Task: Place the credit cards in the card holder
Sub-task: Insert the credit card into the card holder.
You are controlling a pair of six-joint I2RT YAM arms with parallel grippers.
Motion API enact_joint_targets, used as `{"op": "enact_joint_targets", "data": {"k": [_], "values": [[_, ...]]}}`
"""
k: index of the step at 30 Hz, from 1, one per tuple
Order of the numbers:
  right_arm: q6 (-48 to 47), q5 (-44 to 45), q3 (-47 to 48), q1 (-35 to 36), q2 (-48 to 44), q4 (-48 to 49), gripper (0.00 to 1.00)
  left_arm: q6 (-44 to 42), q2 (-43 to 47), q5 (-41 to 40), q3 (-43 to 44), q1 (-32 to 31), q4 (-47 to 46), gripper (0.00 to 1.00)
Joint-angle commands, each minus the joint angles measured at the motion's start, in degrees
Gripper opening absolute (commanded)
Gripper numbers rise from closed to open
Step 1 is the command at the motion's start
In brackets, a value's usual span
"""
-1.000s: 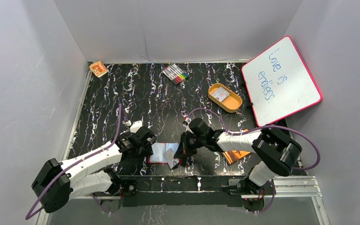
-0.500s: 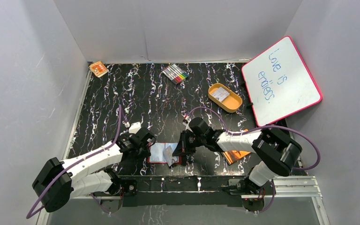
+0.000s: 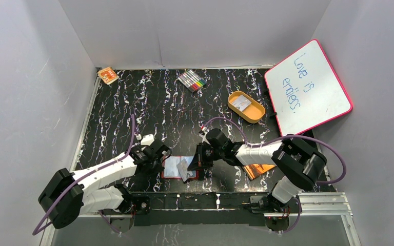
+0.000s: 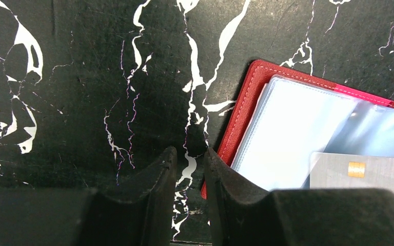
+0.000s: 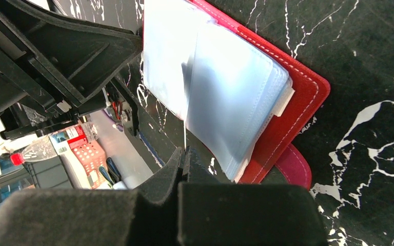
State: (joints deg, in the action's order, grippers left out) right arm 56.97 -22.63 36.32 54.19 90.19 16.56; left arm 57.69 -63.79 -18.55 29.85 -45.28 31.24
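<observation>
Credit card (image 4: 364, 177): grey, chip-faced, thin. Location: over the clear sleeves (image 5: 225, 92) of the card holder (image 4: 246, 102), which lies open on the table (image 4: 82, 102) between both arms. Handling, as judged: light, stiff, slick; best pinched at a short edge so the free end can slide into a pocket. Sleeves soft, apt to buckle. Right gripper (image 5: 183, 154): closed on a thin sheet seen edge-on, likely this card. Left gripper (image 4: 187, 169): jaws nearly together, only table between them, just beside the holder's red edge. Change since a second ago: left gripper nearer that edge; holder unmoved.
</observation>
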Motion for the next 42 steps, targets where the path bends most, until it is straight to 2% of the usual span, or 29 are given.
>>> {"op": "enact_joint_targets", "data": {"k": [1,17,34,42], "values": [[0.4,-0.6,1.0,0.2,0.8,2.6,0.0,-0.2,-1.4,1.3,-0.3,0.5,-1.1,0.24],[6.2,4.6,-0.8,0.3,3.1,7.7,0.0,0.2,-2.8,6.3,-3.0,0.5,-5.2,0.17],[8.1,11.9,-4.0,0.3,-1.0,3.9,0.0,0.8,-1.3,5.8,-3.7,0.5,-4.0,0.15],[7.6,11.8,-3.6,0.2,-0.2,4.8,0.0,0.8,-1.4,6.4,-3.4,0.5,-4.6,0.14]]}}
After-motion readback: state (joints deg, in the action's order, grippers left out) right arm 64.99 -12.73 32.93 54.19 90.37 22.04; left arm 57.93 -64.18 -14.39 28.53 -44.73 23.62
